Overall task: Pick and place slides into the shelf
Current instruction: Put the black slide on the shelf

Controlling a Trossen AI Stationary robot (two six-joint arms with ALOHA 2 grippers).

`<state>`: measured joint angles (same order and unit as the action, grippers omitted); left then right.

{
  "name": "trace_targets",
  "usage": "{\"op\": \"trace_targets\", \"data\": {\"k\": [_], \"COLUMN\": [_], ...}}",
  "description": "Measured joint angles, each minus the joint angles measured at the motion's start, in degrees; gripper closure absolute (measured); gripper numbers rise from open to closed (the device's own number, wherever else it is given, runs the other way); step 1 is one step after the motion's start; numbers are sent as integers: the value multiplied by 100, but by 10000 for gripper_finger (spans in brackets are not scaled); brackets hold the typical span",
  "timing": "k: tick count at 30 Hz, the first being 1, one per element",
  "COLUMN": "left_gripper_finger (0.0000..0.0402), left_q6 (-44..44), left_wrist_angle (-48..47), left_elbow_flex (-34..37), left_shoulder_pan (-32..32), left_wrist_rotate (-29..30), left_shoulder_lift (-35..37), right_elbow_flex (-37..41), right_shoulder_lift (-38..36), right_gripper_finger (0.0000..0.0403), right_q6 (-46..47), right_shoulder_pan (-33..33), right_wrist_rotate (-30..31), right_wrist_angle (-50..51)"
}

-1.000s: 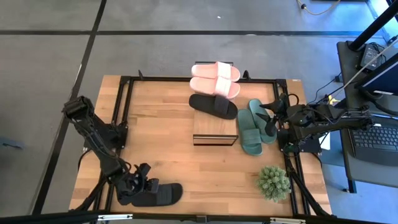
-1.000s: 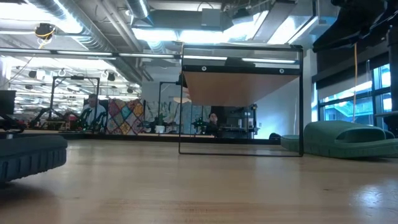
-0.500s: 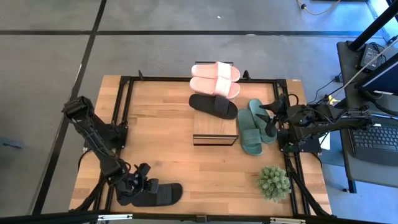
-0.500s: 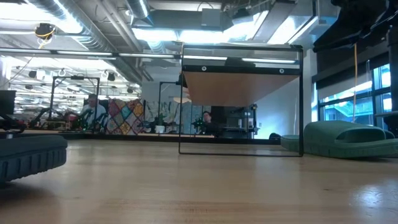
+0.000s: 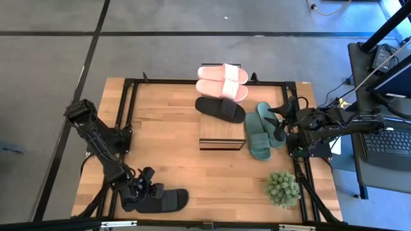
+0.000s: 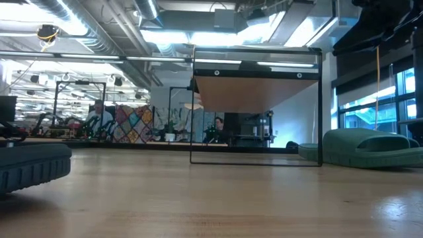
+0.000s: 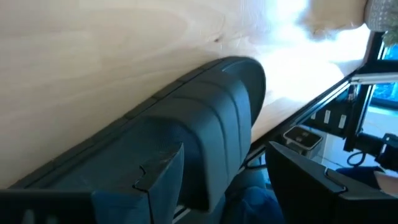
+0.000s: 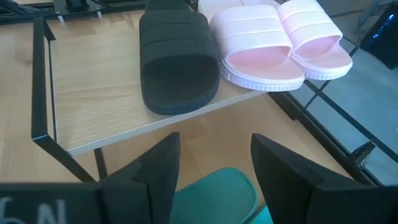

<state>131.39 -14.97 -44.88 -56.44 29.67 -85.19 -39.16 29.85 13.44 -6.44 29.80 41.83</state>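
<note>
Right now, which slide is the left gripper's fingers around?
The lone black slide at the table's near-left corner; left gripper straddles it. The other black slide sits across the table.

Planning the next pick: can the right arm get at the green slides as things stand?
Probably yes. The right gripper hangs open right over the green slides, which lie flat on the table beside the shelf. Nothing sits on them or between them and the gripper.

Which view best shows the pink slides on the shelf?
The right wrist view: the pink slides sit large on the shelf. The high view shows them small from above; the low and left wrist views do not show them.
</note>
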Motion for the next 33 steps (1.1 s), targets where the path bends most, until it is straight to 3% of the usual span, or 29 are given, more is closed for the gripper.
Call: {"op": "trace_targets", "data": {"k": [9, 17, 22, 33], "left_gripper_finger": [185, 185, 185, 185], "left_q6": [-266, -305, -328, -1466], "left_wrist_angle": [83, 1437, 1498, 2256], "left_elbow_flex": [0, 0, 0, 2], "left_shoulder_pan": [196, 195, 333, 941], "left_wrist_rotate": [-236, -410, -546, -533], "left_shoulder_lift": [-155, -859, -1020, -1025], "right_elbow_flex": [-2, -2, -2, -2], "right_shoulder_lift": [2, 2, 2, 2], "right_gripper_finger": [205, 205, 205, 205], "right_q6": [-4, -23, -23, -21], "right_shoulder_pan": [0, 0, 0, 0], "right_wrist_rotate": [0, 2, 2, 2], "right_wrist_angle": [7, 34, 40, 45]}}
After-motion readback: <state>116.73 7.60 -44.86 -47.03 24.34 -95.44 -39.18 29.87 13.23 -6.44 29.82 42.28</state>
